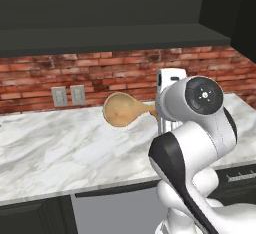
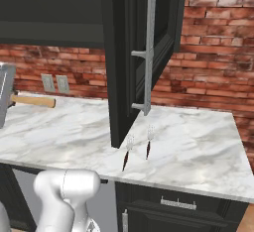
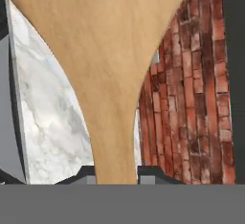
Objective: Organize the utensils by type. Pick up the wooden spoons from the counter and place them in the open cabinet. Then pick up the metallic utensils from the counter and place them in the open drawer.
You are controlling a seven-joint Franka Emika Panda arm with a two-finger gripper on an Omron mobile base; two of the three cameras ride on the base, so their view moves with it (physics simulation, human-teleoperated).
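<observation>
Gripper clamps the handle of the large wooden spoon, carried above the marble counter, not yet in the open cabinet; both forks lie on the counter below the cabinet door; the smaller spoon's place cannot be told.

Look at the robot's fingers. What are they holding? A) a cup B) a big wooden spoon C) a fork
B: the big wooden spoon is lifted above the counter, and its handle runs down between the fingers in the hand view.
</observation>
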